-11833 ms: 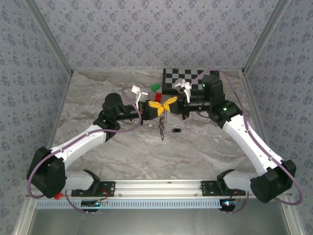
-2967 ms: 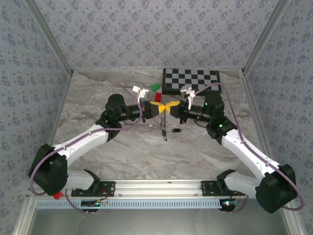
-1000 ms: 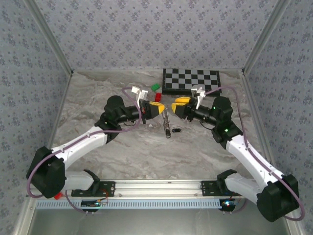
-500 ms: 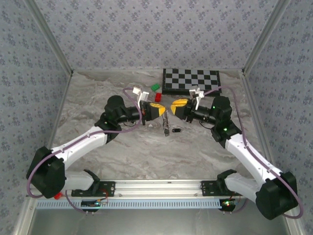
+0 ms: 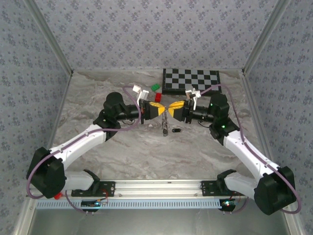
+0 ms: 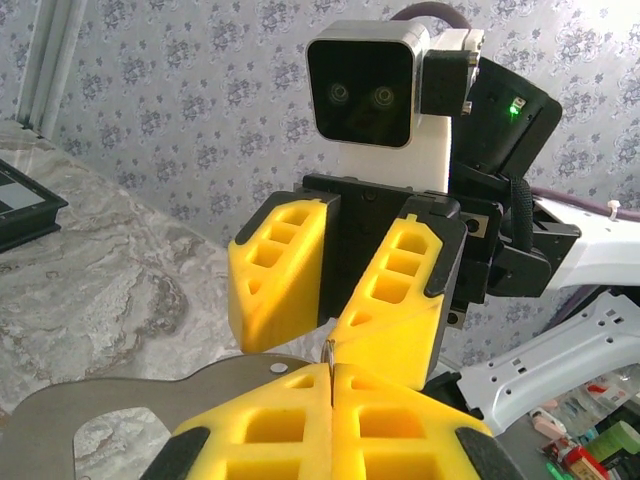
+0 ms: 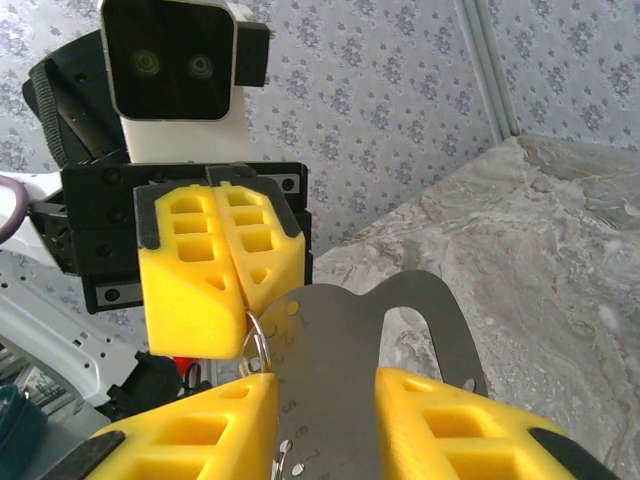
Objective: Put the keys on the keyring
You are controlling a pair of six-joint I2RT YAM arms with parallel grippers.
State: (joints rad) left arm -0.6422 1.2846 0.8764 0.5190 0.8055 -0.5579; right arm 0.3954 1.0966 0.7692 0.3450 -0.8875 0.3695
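The keyring (image 7: 257,340) is pinched at the very tip of the left gripper (image 7: 240,315), whose yellow pads (image 7: 200,270) are pressed fully together on the wire, so only a narrow loop of it pokes out. In the right wrist view that loop stands nearly edge-on. A flat grey metal tag (image 7: 340,320) appears to hang from it, long axis pointing down toward the table (image 5: 122,147). My right gripper (image 7: 327,380) faces the left one nose to nose, with the ring straight ahead of its fingertips and just off the inner face of one finger, not centred in the gap. Its jaws stand apart with nothing clamped that I can see. One loose key (image 5: 176,130) lies on the table below and slightly to the right gripper's side, clearly the nearer arm for it. I judge the next move turns on that offset: the left holds the ring steady, the right stays up and closes on it.
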